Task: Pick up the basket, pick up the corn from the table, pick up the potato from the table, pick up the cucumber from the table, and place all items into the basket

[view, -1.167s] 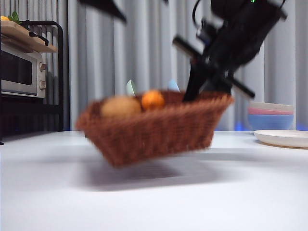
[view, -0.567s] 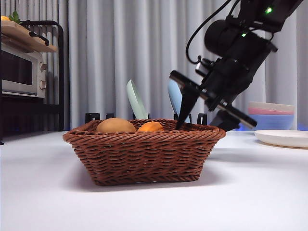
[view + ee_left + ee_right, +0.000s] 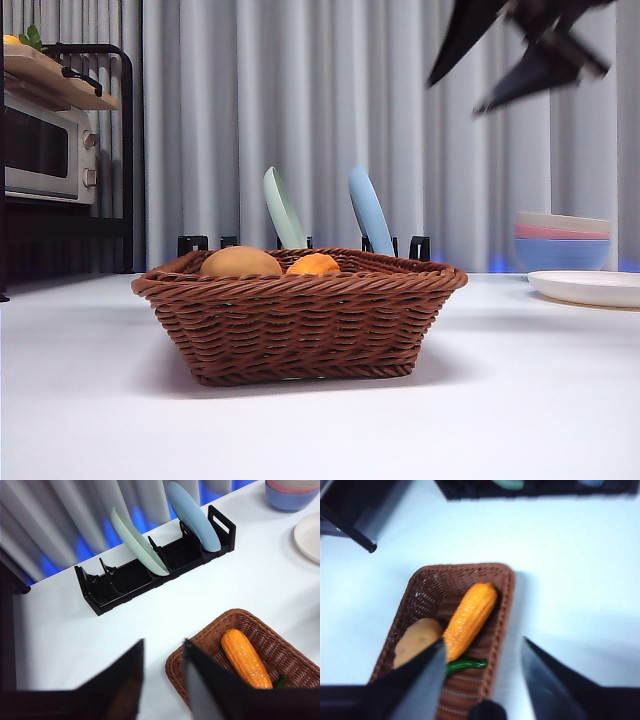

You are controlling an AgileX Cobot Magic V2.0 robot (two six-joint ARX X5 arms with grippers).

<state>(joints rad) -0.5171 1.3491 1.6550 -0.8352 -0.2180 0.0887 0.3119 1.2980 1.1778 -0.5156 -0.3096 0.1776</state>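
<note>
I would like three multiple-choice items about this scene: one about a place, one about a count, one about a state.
1. Where is the corn?
A. in the basket
B. on the table
C. in a gripper

2. How many plates stand in the black rack?
A. one
B. two
C. four

3. The right gripper is:
A. shut on the potato
B. shut on the basket's rim
C. open, holding nothing

Answers: 1 A, it lies beside the potato inside the wicker. 2 B, one pale green, one blue. 3 C, its jaws stand apart above the basket.

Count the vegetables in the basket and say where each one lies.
3, all inside the basket: the corn lies along the middle, the potato lies beside it, and the cucumber lies at the corn's end, partly hidden by the right gripper's fingers.
</note>
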